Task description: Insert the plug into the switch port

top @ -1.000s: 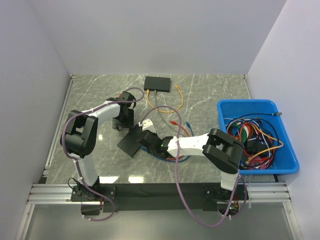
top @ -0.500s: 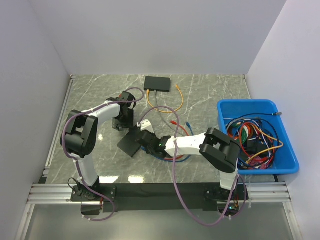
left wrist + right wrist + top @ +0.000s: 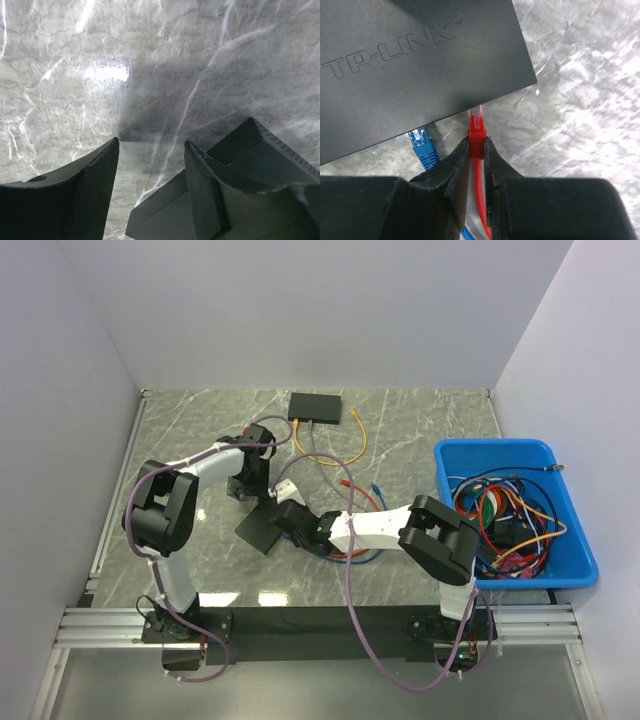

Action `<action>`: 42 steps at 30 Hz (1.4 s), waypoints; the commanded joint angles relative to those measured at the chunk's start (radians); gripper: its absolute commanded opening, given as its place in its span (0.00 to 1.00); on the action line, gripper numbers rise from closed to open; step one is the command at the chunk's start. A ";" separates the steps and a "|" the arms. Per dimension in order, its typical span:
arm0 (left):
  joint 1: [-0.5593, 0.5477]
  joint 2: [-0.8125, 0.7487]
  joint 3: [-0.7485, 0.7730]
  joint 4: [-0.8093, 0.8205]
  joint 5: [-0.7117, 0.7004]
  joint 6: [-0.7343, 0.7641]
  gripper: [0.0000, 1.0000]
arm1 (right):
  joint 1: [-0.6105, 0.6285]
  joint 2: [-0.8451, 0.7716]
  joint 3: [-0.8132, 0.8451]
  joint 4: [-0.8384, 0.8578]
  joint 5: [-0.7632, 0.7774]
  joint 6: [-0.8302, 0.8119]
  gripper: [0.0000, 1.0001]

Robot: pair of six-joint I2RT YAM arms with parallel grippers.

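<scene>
Red plug (image 3: 477, 125) lies in line w/ the right end effector (image 3: 476, 148). Its long way runs from the fingers straight out to the switch (image 3: 410, 60). The clear tip points left at the switch's side edge & just reaches it. Can't tell if it is inside a port. The right end effector is clenched on the plug's red back part, and the red cable runs back btwn the fingers. A blue plug (image 3: 422, 143) lies just beside it, tip also at the switch edge.

Only the right wrist view shows the plugs well. In the top view they are too small to make out. There the switch lies near the middle of the tabletop (image 3: 200, 60), w/ the right end effector at its right side.

Left wrist view: left end effector (image 3: 151, 145) is spread open, w/ tabletop & part of the switch btwn the fingers. One finger is by a switch corner; can't tell if it touches.

Top view only: 2nd black box (image 3: 315, 406) at the far side, blue bin (image 3: 490, 446) of cables at right.
</scene>
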 commanded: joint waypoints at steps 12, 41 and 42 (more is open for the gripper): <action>-0.080 0.042 -0.013 -0.045 0.005 0.045 0.59 | -0.041 -0.129 -0.062 0.251 -0.092 -0.235 0.00; -0.108 0.065 -0.012 -0.060 -0.023 0.045 0.57 | -0.064 -0.037 0.001 0.204 -0.119 -0.226 0.00; -0.109 0.065 -0.013 -0.059 -0.020 0.045 0.57 | -0.066 -0.040 0.000 0.208 -0.116 -0.225 0.00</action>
